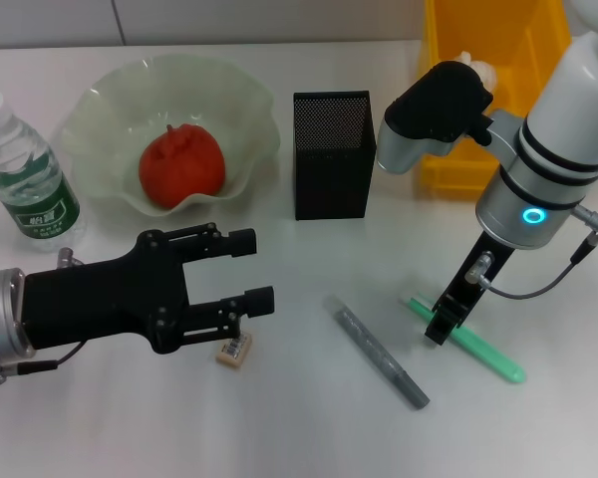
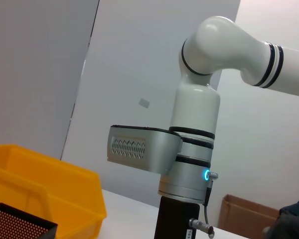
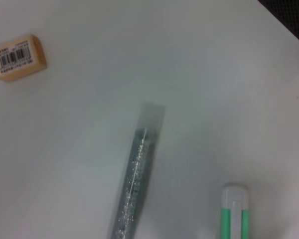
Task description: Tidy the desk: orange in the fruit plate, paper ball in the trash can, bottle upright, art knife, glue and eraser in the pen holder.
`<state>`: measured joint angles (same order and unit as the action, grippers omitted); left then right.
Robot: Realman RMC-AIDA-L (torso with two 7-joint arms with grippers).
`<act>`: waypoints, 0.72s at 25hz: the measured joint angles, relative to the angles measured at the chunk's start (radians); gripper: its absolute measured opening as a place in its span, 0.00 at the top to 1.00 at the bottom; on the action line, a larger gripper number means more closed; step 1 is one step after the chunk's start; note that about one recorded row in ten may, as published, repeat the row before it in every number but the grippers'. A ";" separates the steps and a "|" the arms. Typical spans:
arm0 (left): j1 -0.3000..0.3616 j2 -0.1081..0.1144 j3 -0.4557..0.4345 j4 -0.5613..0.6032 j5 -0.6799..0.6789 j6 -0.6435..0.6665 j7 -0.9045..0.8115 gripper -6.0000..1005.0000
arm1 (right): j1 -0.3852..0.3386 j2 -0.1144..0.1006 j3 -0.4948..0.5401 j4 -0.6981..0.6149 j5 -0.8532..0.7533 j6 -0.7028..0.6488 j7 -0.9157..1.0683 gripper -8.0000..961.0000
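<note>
Right, my left gripper (image 1: 247, 271) hovers over the bench (image 1: 299, 418) w/ fingers (image 1: 241, 240) spread wide; the eraser (image 1: 234, 350) lies just below the lower finger, apart from it. My right gripper (image 1: 442, 326) points down at the green art knife (image 1: 478, 347), tip at or touching its near end; can't tell if those fingers are apart or together. The grey glue stick (image 1: 379, 356) lies diagonal btwn eraser and knife. Red fruit (image 1: 182, 166) sits in the fruit plate (image 1: 100, 110). Bottle (image 1: 25, 179) stands upright left of the plate. Pen holder (image 1: 333, 154) is right of the plate. Paper ball (image 1: 480, 72) is in the trash can (image 1: 538, 50), behind my right arm.
</note>
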<state>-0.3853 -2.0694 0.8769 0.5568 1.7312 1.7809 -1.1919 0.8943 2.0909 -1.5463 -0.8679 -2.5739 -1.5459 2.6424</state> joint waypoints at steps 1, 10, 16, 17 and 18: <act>0.001 0.000 -0.001 0.000 0.000 0.000 0.000 0.30 | 0.000 0.000 0.000 0.000 0.000 0.000 0.000 0.59; 0.001 0.000 -0.003 0.000 -0.001 0.000 0.000 0.30 | 0.000 0.000 0.000 0.003 0.000 0.008 0.000 0.60; 0.001 0.000 -0.003 0.000 -0.001 0.000 0.000 0.30 | 0.000 0.000 -0.005 0.003 0.000 0.012 0.000 0.71; 0.001 0.000 -0.003 0.000 -0.001 0.000 0.000 0.30 | -0.001 0.000 -0.012 0.003 0.000 0.012 0.000 0.72; 0.001 0.000 -0.003 0.000 -0.001 0.000 0.000 0.30 | -0.001 0.000 -0.012 0.003 0.000 0.012 0.000 0.72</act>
<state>-0.3848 -2.0693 0.8743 0.5568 1.7302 1.7809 -1.1919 0.8936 2.0907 -1.5585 -0.8649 -2.5740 -1.5340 2.6424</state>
